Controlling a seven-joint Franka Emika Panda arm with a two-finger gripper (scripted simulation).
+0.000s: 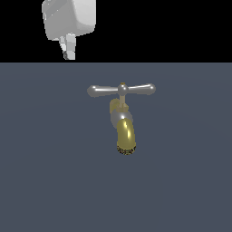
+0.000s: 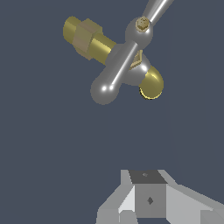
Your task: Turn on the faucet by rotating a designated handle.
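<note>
Your gripper hangs high in the exterior view, toward that view's left, in front of the black background above the dark blue-grey floor. It holds nothing and sits well apart from the faucet. Only the pale grey hand and the lower part of the fingers show there. In the wrist view you see just grey blocky parts of the gripper at the edge of the picture, so you cannot tell whether the jaws are spread or closed. The faucet stands alone near the middle of the floor in the exterior view. Its brass-yellow spout curves down toward the camera and ends in a dark speckled rim. Above the spout, on a thin stem, sits the handle. It is a slim silver crossbar lying level, running from the exterior view's left to its right, with a rounded bulb at each end and a small knob at its centre. In the wrist view you look down on the handle from above. One rounded end is in full view, and the other runs out of the picture. A brass hexagonal fitting sticks out behind the body, and the spout curls away beneath the bar. Nothing touches the handle.
</note>
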